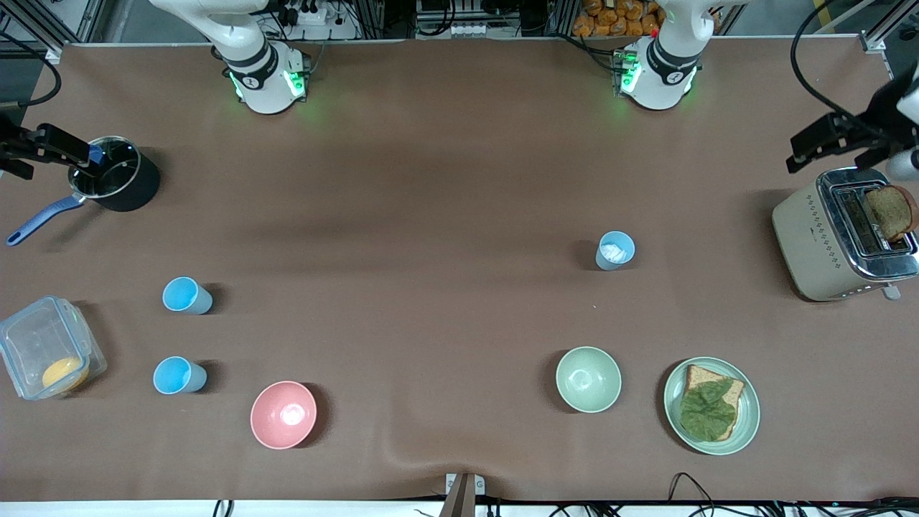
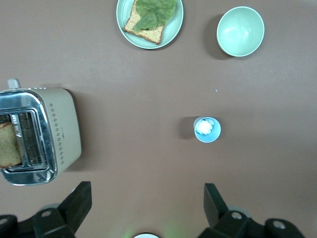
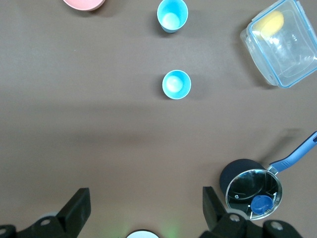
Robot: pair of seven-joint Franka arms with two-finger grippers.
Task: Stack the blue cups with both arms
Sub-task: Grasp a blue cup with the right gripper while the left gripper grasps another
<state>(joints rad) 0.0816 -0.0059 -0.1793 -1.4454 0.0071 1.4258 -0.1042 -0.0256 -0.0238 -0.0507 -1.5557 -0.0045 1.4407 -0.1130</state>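
Three blue cups are seen upright on the brown table (image 1: 445,215), none stacked. Taking the pink bowl (image 1: 283,414) as landmark: one sky-blue cup (image 1: 179,375) is placed beside it toward the right arm's end, a second sky-blue cup (image 1: 186,296) is set farther from the front camera than that, and the paler grey-blue cup (image 1: 615,250) is found well apart from the bowl, toward the left arm's end, with something white inside.

The left gripper (image 2: 148,208) is held high above the table near the toaster (image 1: 840,237), fingers spread and empty. The right gripper (image 3: 143,208) is held high beside the black saucepan (image 1: 115,183), likewise released, nothing grasped.
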